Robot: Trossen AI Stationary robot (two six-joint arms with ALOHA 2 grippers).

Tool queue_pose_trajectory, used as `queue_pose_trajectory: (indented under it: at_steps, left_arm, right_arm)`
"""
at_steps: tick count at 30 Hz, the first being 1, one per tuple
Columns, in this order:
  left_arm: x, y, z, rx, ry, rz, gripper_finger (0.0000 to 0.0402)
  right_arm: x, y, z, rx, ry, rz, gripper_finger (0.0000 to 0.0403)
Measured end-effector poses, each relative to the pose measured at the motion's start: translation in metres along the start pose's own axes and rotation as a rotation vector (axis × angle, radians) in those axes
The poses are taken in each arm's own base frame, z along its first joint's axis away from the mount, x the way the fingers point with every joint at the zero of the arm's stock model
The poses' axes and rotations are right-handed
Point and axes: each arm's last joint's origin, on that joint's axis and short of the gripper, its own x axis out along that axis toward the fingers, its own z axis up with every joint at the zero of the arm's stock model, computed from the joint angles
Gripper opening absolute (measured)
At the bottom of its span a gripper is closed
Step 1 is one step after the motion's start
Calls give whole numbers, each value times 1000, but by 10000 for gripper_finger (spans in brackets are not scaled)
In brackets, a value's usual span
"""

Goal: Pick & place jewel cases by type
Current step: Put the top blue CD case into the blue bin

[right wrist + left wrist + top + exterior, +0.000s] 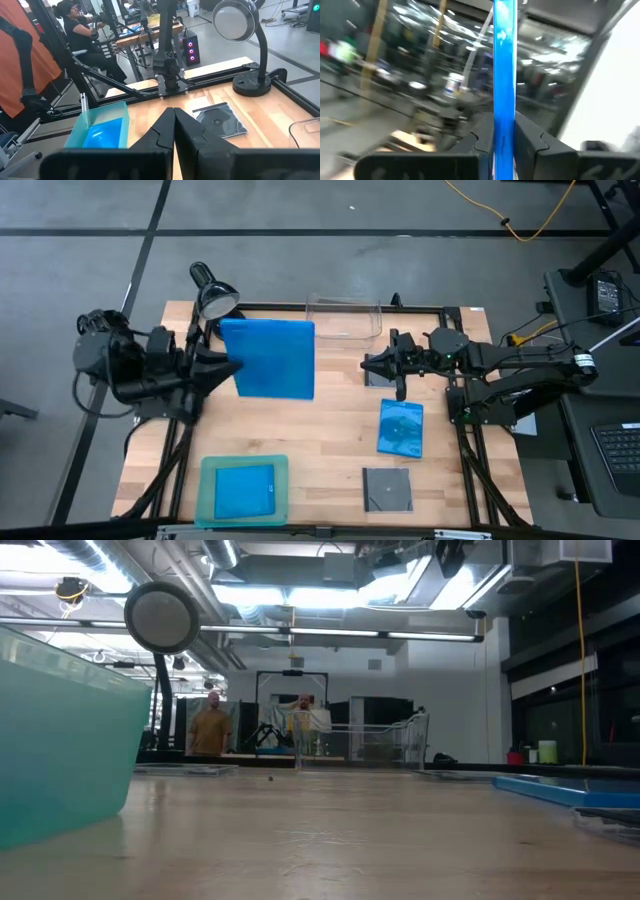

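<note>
My left gripper is shut on a bright blue jewel case, held high above the table's far left. My right gripper is shut and empty, above a dark grey case lying flat at the far right. A second blue case and a second grey case lie flat on the table's right. A third blue case lies in the teal tray. The right wrist view shows another grey case with a disc on the table. My left gripper pinches the blue case between its two fingers at the edge nearest the table's left. The fingers come level from the table's left. The case is lifted clear, face up, and reaches out toward the table's right.
A clear plastic bin stands at the far edge. A black desk lamp stands at the far left corner. The teal tray sits at the near left. Bare wood lies between the tray and the right-hand cases. People show in the room beyond.
</note>
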Motion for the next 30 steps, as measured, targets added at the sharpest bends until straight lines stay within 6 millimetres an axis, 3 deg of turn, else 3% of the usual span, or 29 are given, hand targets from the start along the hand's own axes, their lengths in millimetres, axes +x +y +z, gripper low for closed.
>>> queue_pose_trajectory:
  at_steps: [10, 15, 19, 23, 26, 30]
  left_arm:
    - [-6, -2, -8, 77, 68, -33, 33]
    - [-23, 11, -17, 97, 221, -47, 31]
    - [-39, 28, -32, 18, 423, -16, 31]
    - [-51, 41, -51, -85, 734, -7, 31]
    - [-57, 44, -64, -129, 976, 9, 31]
    - [-62, 43, -72, -183, 1166, 7, 31]
  right_arm:
    - [0, 0, -1, -21, 10, -2, 12]
    - [0, 0, -2, -20, 21, -3, 12]
    - [0, -1, -5, -14, 49, -9, 12]
    - [0, -2, -7, -14, 69, -14, 12]
    - [0, -2, -7, -14, 70, -14, 12]
    - [0, -2, -7, -14, 69, -16, 12]
